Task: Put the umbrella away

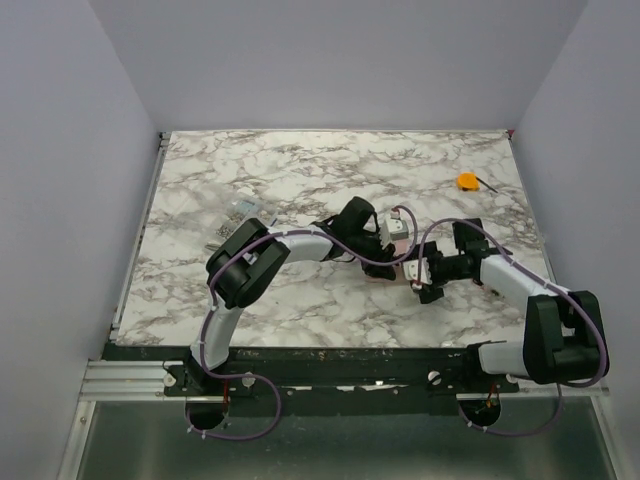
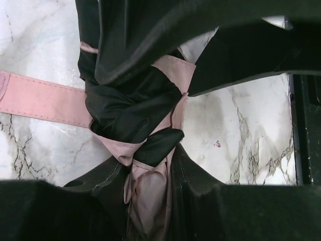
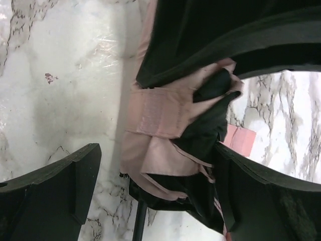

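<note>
Pale walls (image 1: pixel 60 150) enclose a marbled table (image 1: pixel 300 170). At its middle, the left gripper (image 1: pixel 383 248) clamps the umbrella (image 2: pixel 130 100), a crumpled pink-and-black bundle with its strap (image 2: pixel 40 100) lying loose. The right gripper (image 3: pixel 160 175) gapes wide around it.

no text, label, brand, number or sign can be read in any of the three views you have. the umbrella (image 3: pixel 160 150), seen up close from both wrists, shows plain fabric and a stitched strap with no lettering. the clear packet (image 1: pixel 238 212) on the table is too small in the overhead view for you to tell whether it bears print.
</note>
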